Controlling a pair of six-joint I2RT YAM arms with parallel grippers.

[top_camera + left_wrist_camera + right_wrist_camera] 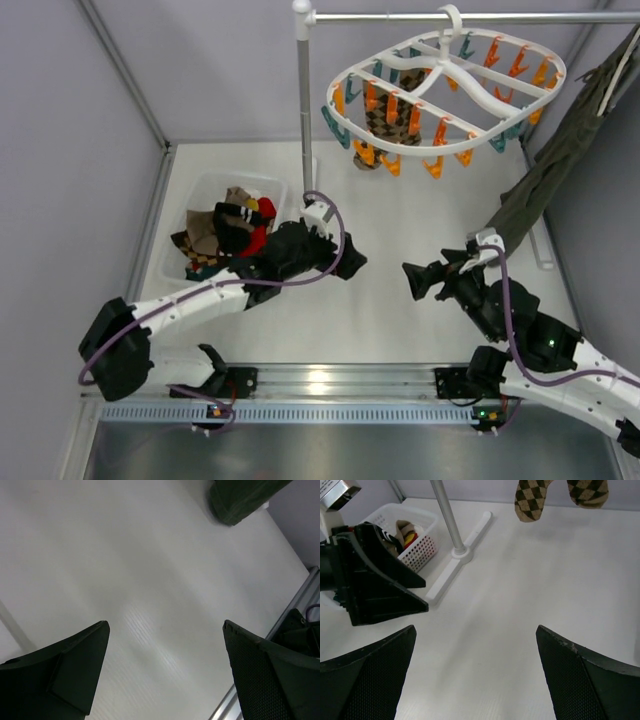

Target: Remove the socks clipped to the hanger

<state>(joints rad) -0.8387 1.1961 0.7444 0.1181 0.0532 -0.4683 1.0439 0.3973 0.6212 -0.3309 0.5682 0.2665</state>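
At centre left of the overhead view, one white perforated plastic basket point(420, 550) sits on the tabletop point(420, 220). It holds a heap of tan, black and red socks point(225, 232), too tangled to count. At upper right, one white oval plastic hanger point(440, 78) with orange and teal clips carries two brown-tan argyle socks point(532, 500). The left claw point(350, 263) and right claw point(413, 281) are both spread wide and empty.

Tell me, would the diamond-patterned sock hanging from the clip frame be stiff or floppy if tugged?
Probably floppy: the sock dangles limply. Likely light, as small clips hold it. A tug may swing the hanger, which hangs by one hook.
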